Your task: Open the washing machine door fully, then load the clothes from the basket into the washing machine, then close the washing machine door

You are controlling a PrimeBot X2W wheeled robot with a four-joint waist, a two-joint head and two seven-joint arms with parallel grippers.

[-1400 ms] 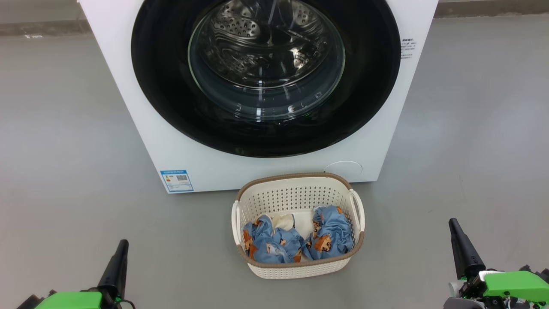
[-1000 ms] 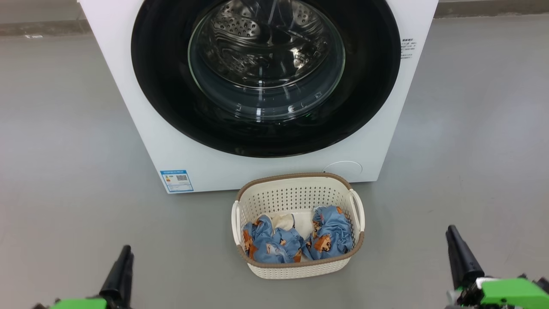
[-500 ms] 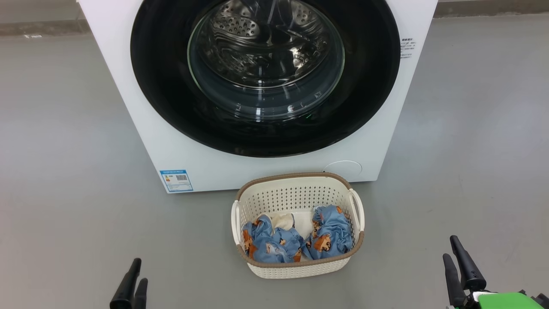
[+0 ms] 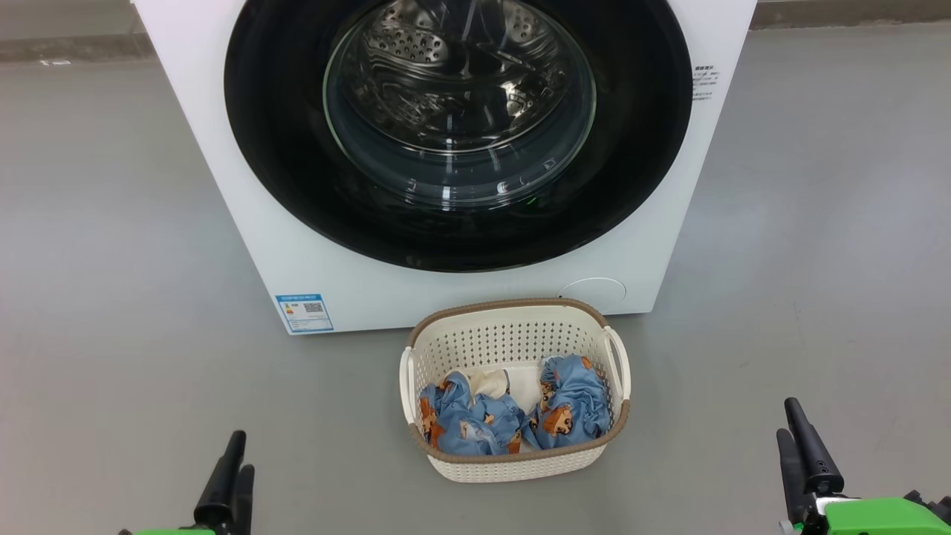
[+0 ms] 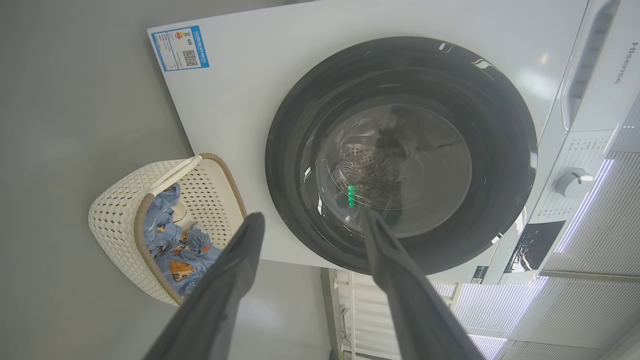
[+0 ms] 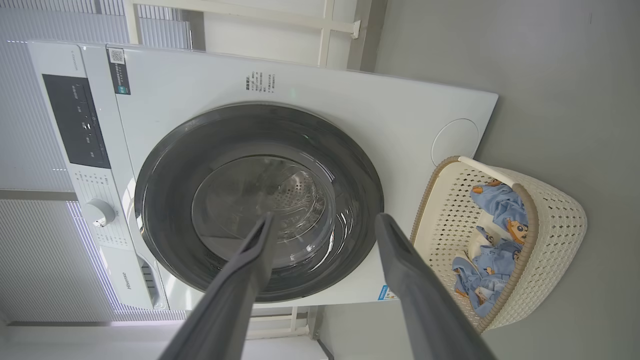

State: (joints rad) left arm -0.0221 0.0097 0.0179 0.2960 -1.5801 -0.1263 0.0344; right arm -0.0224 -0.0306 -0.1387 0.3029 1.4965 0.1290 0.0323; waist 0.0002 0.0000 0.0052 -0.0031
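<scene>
While the left end effector (image 4: 242,453) gapes, the basket (image 4: 520,467) sits well right

Quick count: one washing machine (image 4: 356,297), one round door (image 4: 282,171), one blue label (image 4: 304,313) at its lower left. One basket (image 4: 513,468) with two handles (image 4: 621,364). Blue bear clothes (image 4: 576,405) look like two or three bundles, can't separate them, plus one cream piece (image 4: 520,383). Two grippers: left gripper (image 4: 243,452), right gripper (image 4: 786,417).
</scene>
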